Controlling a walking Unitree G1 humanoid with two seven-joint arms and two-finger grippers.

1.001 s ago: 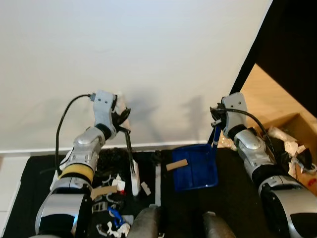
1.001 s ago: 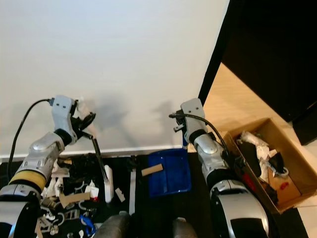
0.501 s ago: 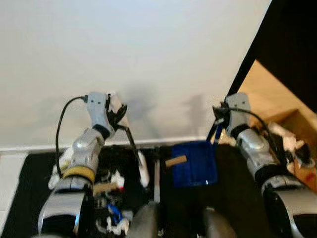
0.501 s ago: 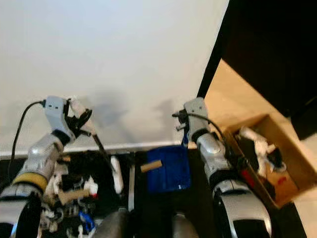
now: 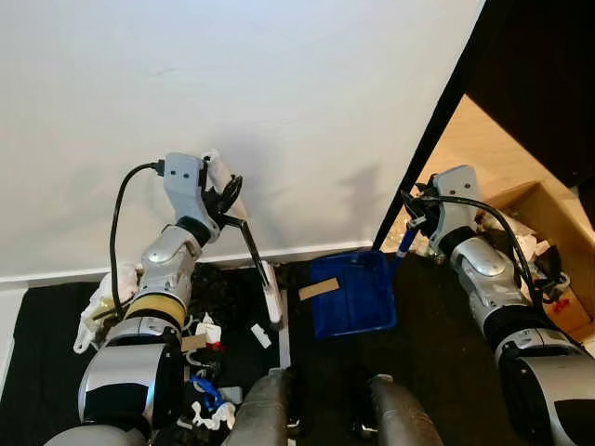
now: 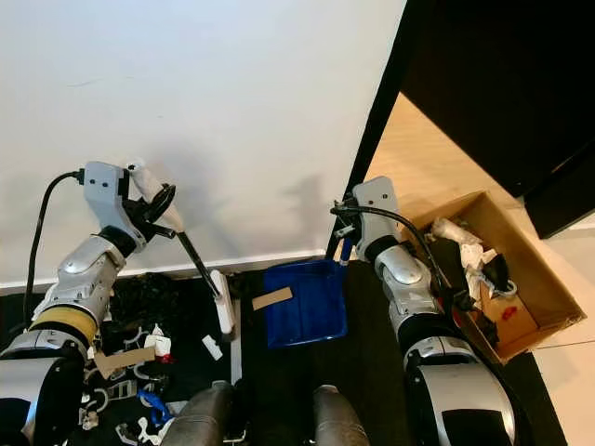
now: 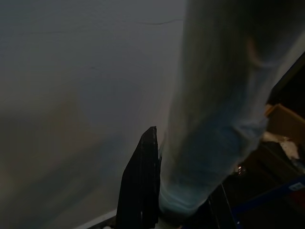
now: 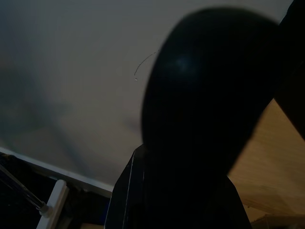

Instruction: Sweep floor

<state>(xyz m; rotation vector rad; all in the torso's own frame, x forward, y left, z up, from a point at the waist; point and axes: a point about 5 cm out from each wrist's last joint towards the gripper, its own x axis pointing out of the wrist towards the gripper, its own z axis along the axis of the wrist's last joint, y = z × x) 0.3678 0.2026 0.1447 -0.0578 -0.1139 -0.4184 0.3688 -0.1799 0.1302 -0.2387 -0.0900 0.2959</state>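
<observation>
Closed around the white handle of the brush: left end effector, up at about ten o'clock from the feet, close to the wall. Clamped on the blue handle of the dustpan: right end effector, at about two o'clock. Pan itself flat on the black mat, just past the feet at one o'clock, mouth turned toward nine.

Changed over the last second: brush head swung from among the litter toward three o'clock. Stood well short of the pan a second ago; now lies tilted just beside the pan's open edge, near the pale floor strip. Some of that apparent shift belongs to the head camera, which also moved. Pan and its arm hardly moved relative to the mat. Cardboard strip sits at the pan's nine o'clock lip, much as before. Cannot tell whether anything new went in.

Meaning for the task: one stroke toward the pan about finished, with little gathered. Most scraps left at eight o'clock of the brush, scattered on the mat: white bits, a tan piece, something blue. Probably several more strokes needed, reaching back to nine o'clock and drawing toward three. Afterwards, likely emptying into the cardboard box at three o'clock, already holding rubbish.
</observation>
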